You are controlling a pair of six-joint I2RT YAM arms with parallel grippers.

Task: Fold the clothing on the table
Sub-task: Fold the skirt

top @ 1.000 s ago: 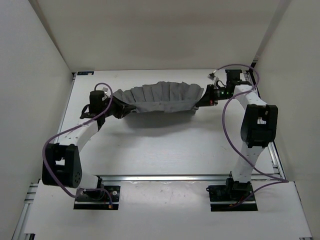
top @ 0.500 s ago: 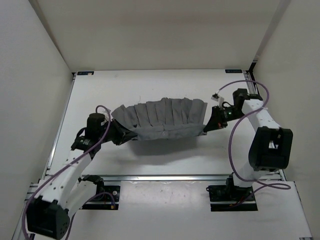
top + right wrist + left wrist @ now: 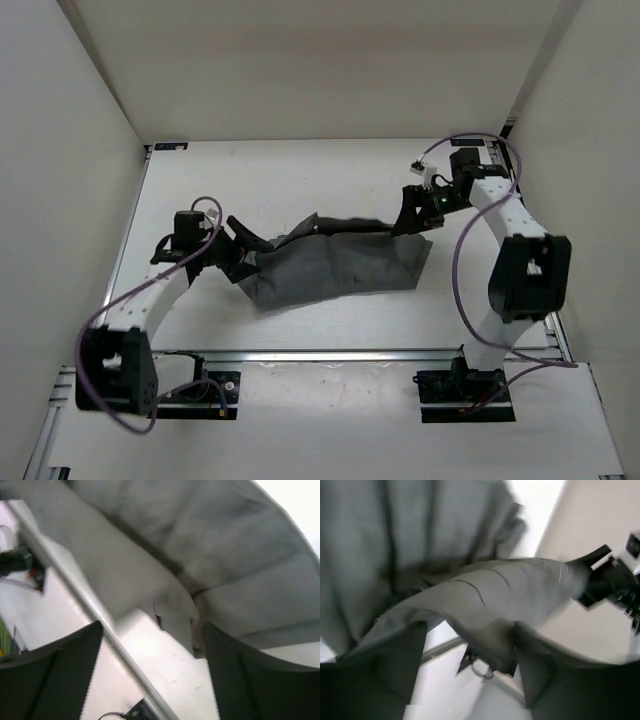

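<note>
The table [image 3: 300, 170] shows bare white from the far wall [image 3: 330, 70] to mid-depth, and again toward the metal rail [image 3: 330, 355] in front. Side walls close it in left and right. The grey pleated clothing [image 3: 340, 265] lies heaped near the table's centre, its near part flat, with a raised fold along its far edge between the two grippers. The left arm [image 3: 150, 290] bends along the left side and the right arm [image 3: 525, 270] along the right. The left gripper [image 3: 250, 250] sits at the garment's left end and the right gripper [image 3: 405, 222] at its far right corner. Both pairs of jaws are spread. In the blurred wrist views the cloth seems to lie just beyond the fingers [image 3: 235, 680], unpinched.
</note>
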